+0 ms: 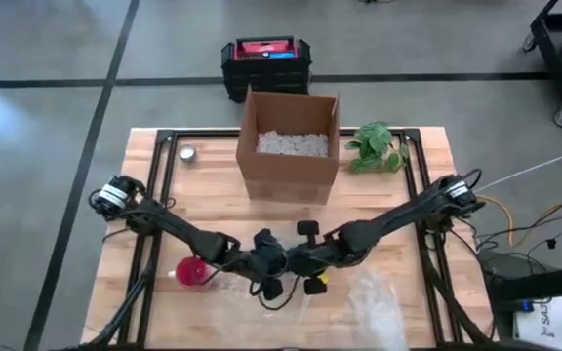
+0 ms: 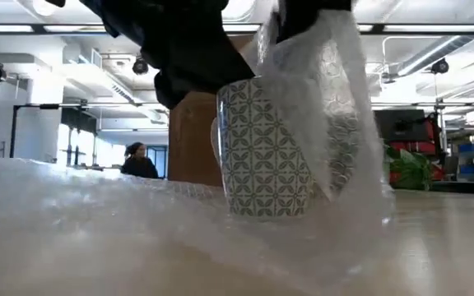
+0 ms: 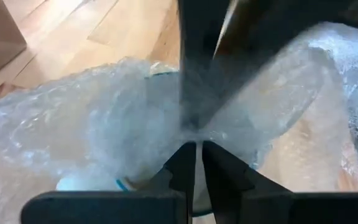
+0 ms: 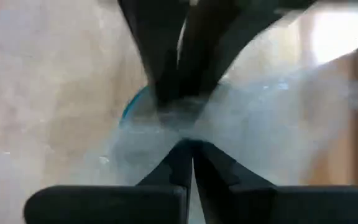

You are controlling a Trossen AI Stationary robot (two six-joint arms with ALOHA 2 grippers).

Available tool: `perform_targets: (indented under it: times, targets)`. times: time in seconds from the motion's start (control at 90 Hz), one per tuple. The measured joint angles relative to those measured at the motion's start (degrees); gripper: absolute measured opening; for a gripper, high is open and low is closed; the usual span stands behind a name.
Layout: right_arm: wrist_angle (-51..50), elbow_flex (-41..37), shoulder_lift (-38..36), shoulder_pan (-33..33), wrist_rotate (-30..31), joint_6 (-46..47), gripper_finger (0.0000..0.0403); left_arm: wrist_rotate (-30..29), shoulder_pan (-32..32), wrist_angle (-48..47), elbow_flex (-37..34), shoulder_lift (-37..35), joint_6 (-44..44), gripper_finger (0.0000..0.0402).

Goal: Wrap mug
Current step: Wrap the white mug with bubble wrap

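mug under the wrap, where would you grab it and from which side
Probably by the rim, from above. The mug stands upright on the table with bubble wrap draped round its sides, and both grippers, left and right, already pinch wrap at its top, so the walls are hard to reach.

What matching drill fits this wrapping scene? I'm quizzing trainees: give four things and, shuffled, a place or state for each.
Things:
1. mug
2. cardboard box
3. plant
4. red object

Places or states:
A. beside the left arm
B. holds white filler
C. just right of the box
D. draped in bubble wrap

Pairs: 1-D, 2-B, 3-C, 4-A
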Motion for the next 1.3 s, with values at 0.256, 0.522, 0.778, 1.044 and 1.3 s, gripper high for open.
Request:
perform_targets:
  times: [0.256, 0.522, 0.778, 1.044, 1.3]
  targets:
    - [-2.38, 0.62, -1.01, -2.76, 9.83, -2.86, 0.0000, 0.56, 0.02, 1.11, -0.13, -0.26, 0.60, 0.0020]
    - [5.26, -5.36, 0.40, -4.02, 2.44, -2.81, 0.0000, 0.65, 0.00, 1.19, -0.13, -0.26, 0.78, 0.0020]
    - [8.97, -5.36, 0.21, -0.03, 1.18, -0.40, 0.0000, 1.00, -0.07, 1.06, -0.13, -0.28, 1.66, 0.0020]
    - [10.09, -7.81, 4.86, 0.29, -0.06, 0.70, 0.0000, 0.88, 0.02, 1.46, -0.11, -0.28, 1.47, 0.0020]
    - [9.99, -8.18, 4.87, 0.29, -0.20, 1.07, 0.0000, 2.77, -0.11, -0.81, -0.28, -3.07, 2.84, 0.0020]
